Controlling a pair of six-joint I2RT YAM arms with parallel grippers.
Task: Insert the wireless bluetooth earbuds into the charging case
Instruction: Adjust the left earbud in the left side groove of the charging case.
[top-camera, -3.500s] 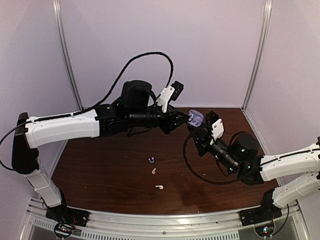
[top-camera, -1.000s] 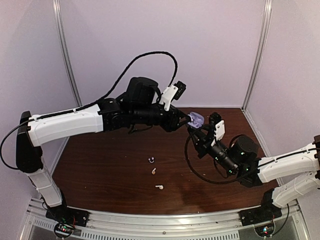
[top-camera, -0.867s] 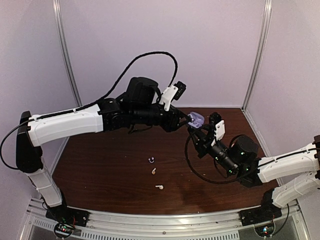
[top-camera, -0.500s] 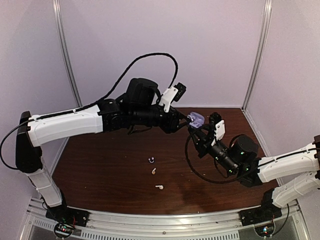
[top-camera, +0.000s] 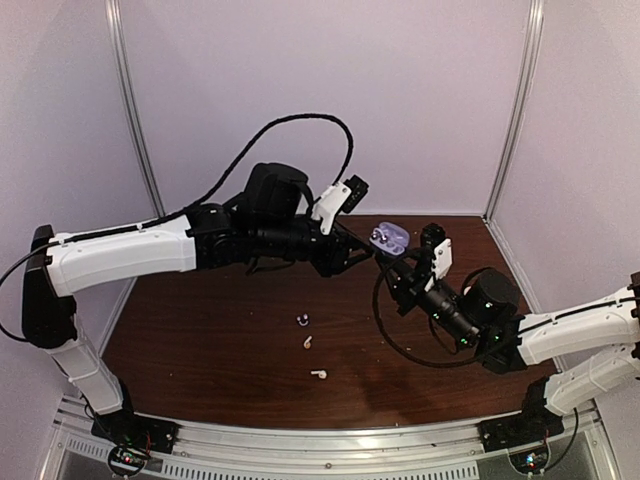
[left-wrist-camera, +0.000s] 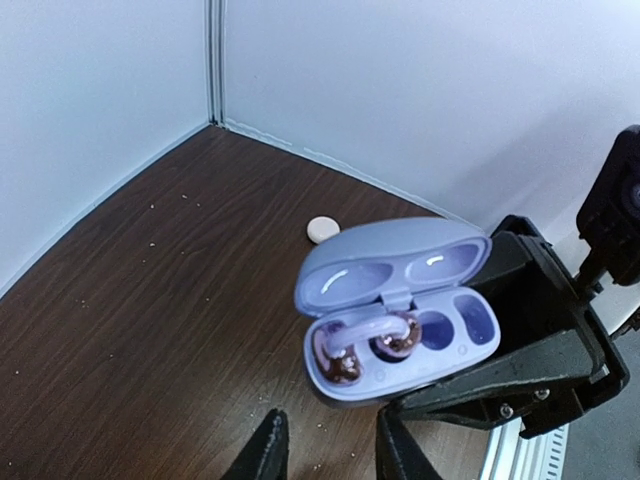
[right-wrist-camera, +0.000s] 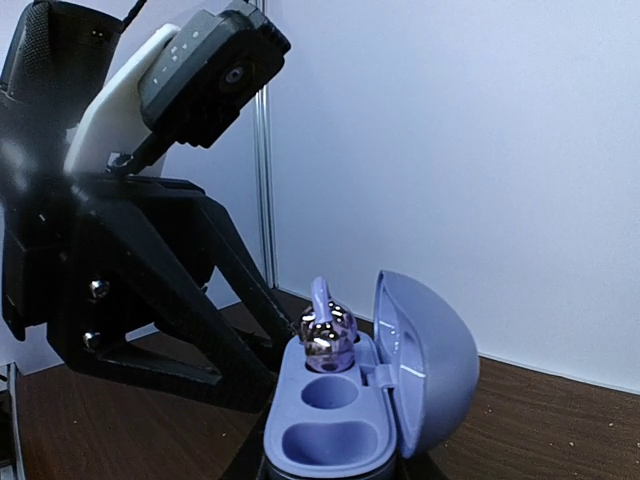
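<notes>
The lilac charging case (top-camera: 386, 238) hangs open above the back of the table, and my right gripper (top-camera: 395, 258) is shut on its base. One purple clip-shaped earbud (left-wrist-camera: 365, 345) sits in the case's left wells (right-wrist-camera: 325, 335); the other two wells are empty. The lid (right-wrist-camera: 430, 370) stands upright. My left gripper (left-wrist-camera: 330, 452) is open, just short of the case (left-wrist-camera: 400, 320), with nothing between its fingers. Three more earbuds lie on the table: a dark one (top-camera: 302, 320), a cream one (top-camera: 308, 342) and a white one (top-camera: 318, 374).
A small cream disc (left-wrist-camera: 322, 229) lies on the brown table near the right wall. Pale walls close the table in at the back and sides. The two arms almost meet over the table's back middle.
My left gripper has drawn back to the left, away from the case, leaving the purple earbud in it. The right arm and case have barely moved.
</notes>
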